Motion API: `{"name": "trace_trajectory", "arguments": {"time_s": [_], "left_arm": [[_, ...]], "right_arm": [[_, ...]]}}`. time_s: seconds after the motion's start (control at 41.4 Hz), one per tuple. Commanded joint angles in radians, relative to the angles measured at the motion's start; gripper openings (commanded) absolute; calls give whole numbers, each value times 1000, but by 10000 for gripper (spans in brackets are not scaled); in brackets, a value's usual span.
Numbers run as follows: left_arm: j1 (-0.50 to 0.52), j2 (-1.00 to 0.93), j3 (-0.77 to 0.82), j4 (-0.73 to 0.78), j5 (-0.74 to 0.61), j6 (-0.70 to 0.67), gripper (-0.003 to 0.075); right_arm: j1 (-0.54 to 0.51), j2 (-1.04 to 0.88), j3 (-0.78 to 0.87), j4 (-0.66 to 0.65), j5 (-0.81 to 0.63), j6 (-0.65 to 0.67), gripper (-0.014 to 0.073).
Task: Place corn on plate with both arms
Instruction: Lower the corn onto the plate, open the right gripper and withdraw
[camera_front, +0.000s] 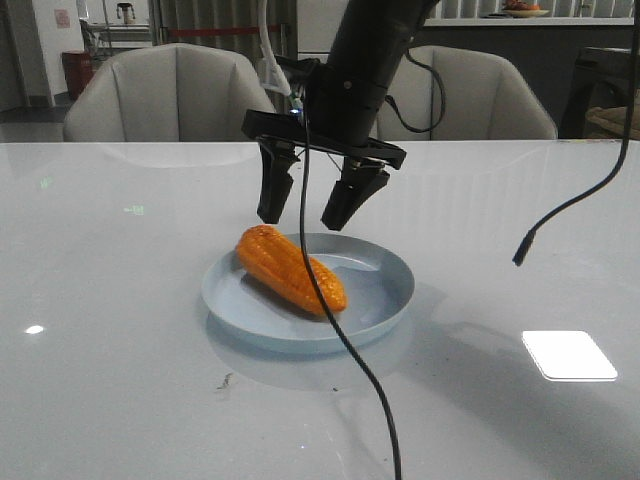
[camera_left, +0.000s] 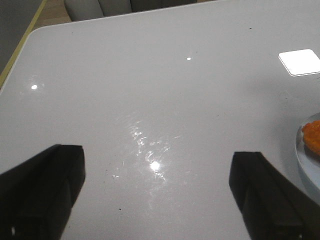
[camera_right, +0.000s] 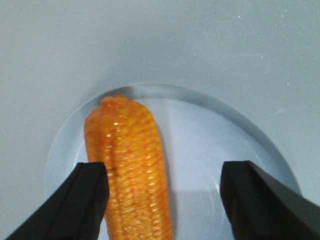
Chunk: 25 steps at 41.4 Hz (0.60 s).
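The corn (camera_front: 290, 270) lies on the plate (camera_front: 385, 300), which sits on the glossy white desk (camera_front: 120, 350) a little left of centre in the front view. The cob rests on the left half of the plate, running diagonally: its blunt end points far and left, resting on or over the rim there, and its tapered end points near and right, toward the plate's middle. One black arm (camera_front: 365, 60) reaches down from the upper right, and its fingers (camera_front: 274, 190) hang above the far edge of the plate, spread apart with nothing between them and clear of the corn. A thin black cable (camera_front: 340, 330) drops from this arm, crosses in front of the corn and plate, and runs off the near edge. The right wrist view shows these fingers (camera_right: 82, 205) wide open over the plate (camera_right: 225, 150), with the corn (camera_right: 130, 165) below, close by one finger. In the left wrist view the left fingers (camera_left: 45, 190) are also spread wide over bare desk (camera_left: 150, 90), with only an edge of the plate (camera_left: 300, 150) and a bit of the corn (camera_left: 313, 136) at the side. Two pale chairs (camera_front: 170, 95) stand beyond the desk.
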Motion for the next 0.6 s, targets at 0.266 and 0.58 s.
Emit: {"name": "trace_trajectory", "arguments": {"time_s": [0.266, 0.58], "left_arm": [[1, -9, -28, -3, -85, 0, 632], [1, -9, -28, -3, -85, 0, 632]], "right_arm": [[-5, -264, -33, -26, -131, -12, 466], [-21, -554, -30, -283, -141, -6, 466]]}}
